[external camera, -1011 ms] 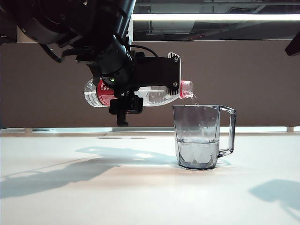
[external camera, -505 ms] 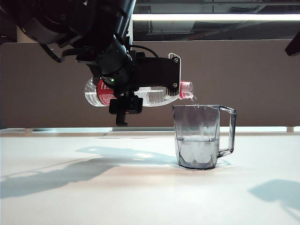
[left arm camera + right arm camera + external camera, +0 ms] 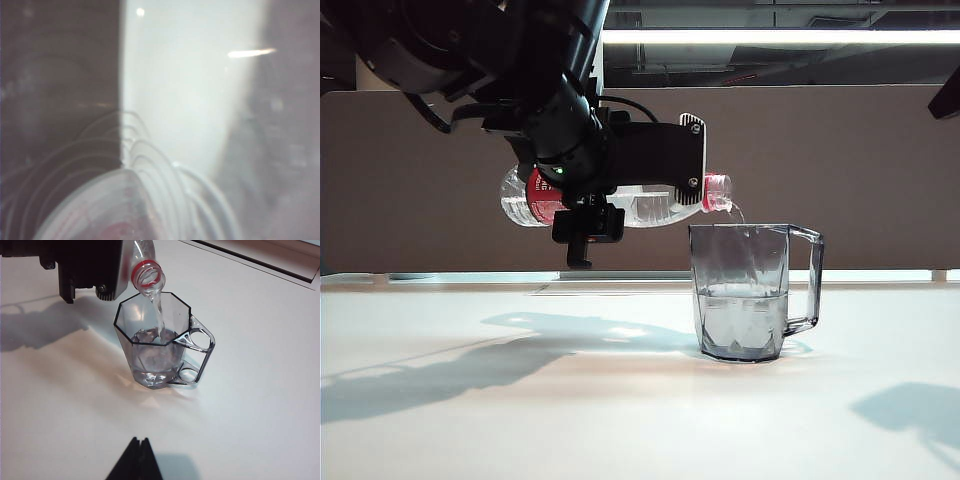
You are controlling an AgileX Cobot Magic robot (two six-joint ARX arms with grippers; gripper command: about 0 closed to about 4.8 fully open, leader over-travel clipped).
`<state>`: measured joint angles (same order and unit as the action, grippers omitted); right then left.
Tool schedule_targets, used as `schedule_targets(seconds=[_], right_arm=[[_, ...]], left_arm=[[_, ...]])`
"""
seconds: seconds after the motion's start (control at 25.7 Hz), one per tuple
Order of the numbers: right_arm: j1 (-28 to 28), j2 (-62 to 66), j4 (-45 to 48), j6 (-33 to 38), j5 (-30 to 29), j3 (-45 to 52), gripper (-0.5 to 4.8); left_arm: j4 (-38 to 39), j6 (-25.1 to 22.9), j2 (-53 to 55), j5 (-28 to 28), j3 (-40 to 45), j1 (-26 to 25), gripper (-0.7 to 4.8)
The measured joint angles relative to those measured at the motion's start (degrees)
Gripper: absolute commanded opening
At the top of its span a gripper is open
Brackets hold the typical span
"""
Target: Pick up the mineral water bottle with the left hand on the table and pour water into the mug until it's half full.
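Left gripper [image 3: 620,205] jaws clamped on ribbed clear plastic mineral water bottle [image 3: 655,205], held level above glossy white table [image 3: 620,400], pouring into smoky-grey faceted mug [image 3: 745,290]. Right gripper [image 3: 134,460] raised nearby, jaws closed.

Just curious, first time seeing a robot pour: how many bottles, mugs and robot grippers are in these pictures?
Mineral water bottle: 1
Mug: 1
Grippers: 2, left gripper holding the bottle, right gripper raised over the table
Total: 4
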<state>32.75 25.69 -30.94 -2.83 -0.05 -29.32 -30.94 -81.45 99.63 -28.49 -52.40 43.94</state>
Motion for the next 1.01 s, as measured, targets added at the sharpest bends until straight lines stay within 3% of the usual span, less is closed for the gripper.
schedule_targets(seconds=[0.47,1.01], right_arm=[[0.0,0.0,0.0,0.0,0.0,0.0,-0.05],[0.0,0.0,0.0,0.0,0.0,0.0,-0.05]], left_arm=[[-0.1,0.2,0.0,0.0,0.0,0.0,2.68],[-0.1,25.6,-0.5,0.2,0.0,0.0,2.68]])
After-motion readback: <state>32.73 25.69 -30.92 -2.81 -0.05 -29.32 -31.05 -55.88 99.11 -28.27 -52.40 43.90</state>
